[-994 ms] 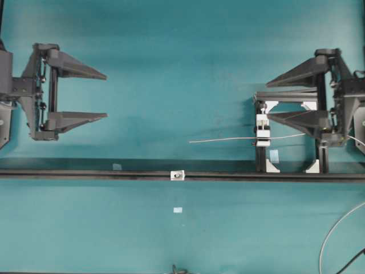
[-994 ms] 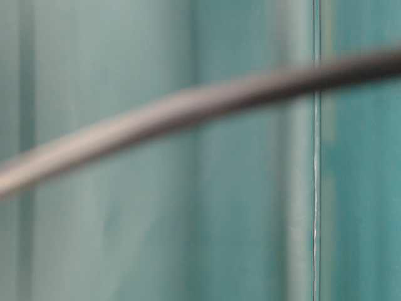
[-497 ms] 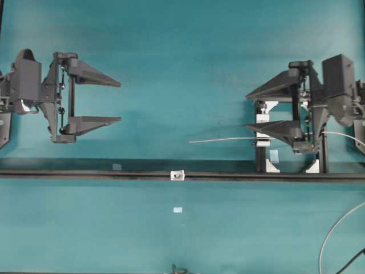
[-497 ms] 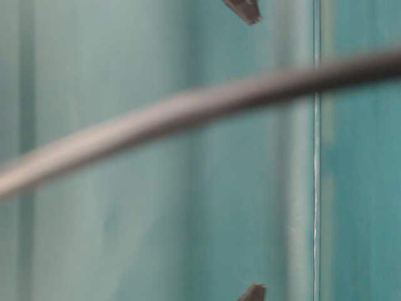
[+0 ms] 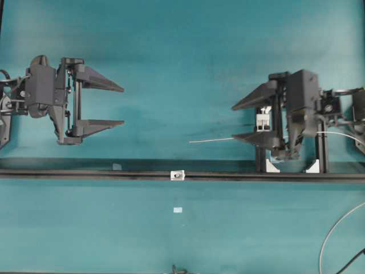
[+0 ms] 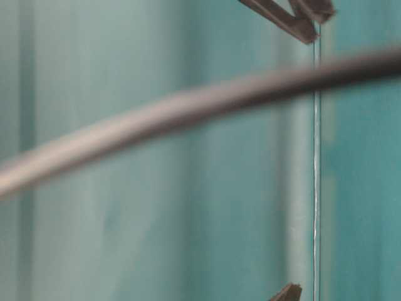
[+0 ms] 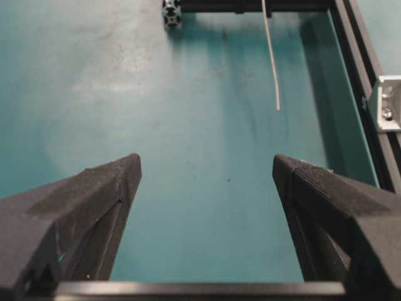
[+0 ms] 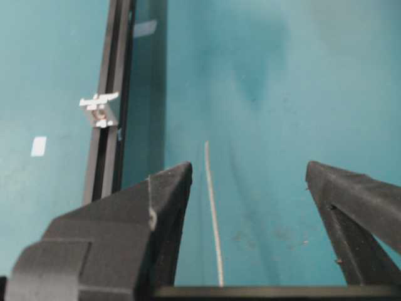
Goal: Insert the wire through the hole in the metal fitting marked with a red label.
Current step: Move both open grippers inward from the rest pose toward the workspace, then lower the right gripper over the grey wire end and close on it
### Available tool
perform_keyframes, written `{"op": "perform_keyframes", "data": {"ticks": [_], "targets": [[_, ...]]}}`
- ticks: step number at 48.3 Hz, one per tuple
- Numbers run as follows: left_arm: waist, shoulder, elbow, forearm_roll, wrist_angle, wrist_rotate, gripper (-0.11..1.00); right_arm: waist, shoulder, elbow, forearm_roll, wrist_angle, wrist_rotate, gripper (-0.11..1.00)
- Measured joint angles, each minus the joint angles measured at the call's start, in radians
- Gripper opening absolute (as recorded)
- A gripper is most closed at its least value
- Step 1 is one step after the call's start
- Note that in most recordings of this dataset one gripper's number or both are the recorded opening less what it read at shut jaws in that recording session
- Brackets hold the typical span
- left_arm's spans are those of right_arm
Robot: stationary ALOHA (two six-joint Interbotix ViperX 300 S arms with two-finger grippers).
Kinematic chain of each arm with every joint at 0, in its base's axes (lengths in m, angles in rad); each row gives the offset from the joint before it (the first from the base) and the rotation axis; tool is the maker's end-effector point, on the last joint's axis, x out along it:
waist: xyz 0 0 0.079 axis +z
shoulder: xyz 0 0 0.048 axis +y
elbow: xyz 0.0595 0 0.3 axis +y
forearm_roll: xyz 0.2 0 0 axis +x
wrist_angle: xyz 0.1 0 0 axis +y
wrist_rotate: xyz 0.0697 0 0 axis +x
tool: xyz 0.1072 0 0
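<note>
The thin silvery wire (image 5: 211, 140) lies level, its free end pointing left from the white clamp block (image 5: 263, 121). In the right wrist view the wire (image 8: 212, 207) runs between the fingers, closer to the left one, untouched. My right gripper (image 5: 232, 123) is open over it, and its wrist view shows the right gripper (image 8: 249, 168) wide apart. The small silver-white metal fitting (image 5: 178, 175) sits on the black rail (image 5: 85, 174), its hole a dark spot in the middle. The fitting (image 8: 100, 108) lies ahead and left. My left gripper (image 5: 122, 105) hangs open and empty far left; the left gripper (image 7: 205, 163) faces the wire (image 7: 271, 56) and the fitting (image 7: 388, 103).
A black frame with white corner brackets (image 5: 312, 166) holds the clamp block at the right. Small pale tape patches (image 5: 178, 210) lie on the teal mat. A thick grey cable (image 5: 333, 228) loops at the lower right. A blurred cable (image 6: 188, 106) crosses the table-level view.
Both grippers moved toward the middle. The right one travelled left over the clamp block, so its fingers now flank the wire. The left one moved right. Both stayed open.
</note>
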Motion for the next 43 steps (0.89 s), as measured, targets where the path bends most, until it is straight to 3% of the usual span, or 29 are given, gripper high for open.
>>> {"op": "perform_keyframes", "data": {"ticks": [28,43], "targets": [[0.000,0.006,0.005,-0.003,-0.002,-0.002,0.85,0.021,0.138,-0.054,-0.002,-0.002,0.000,0.84],[0.000,0.008,0.026,-0.005,-0.002,-0.034,0.84,0.021,0.199,-0.071,-0.002,-0.026,0.000,0.84]]}}
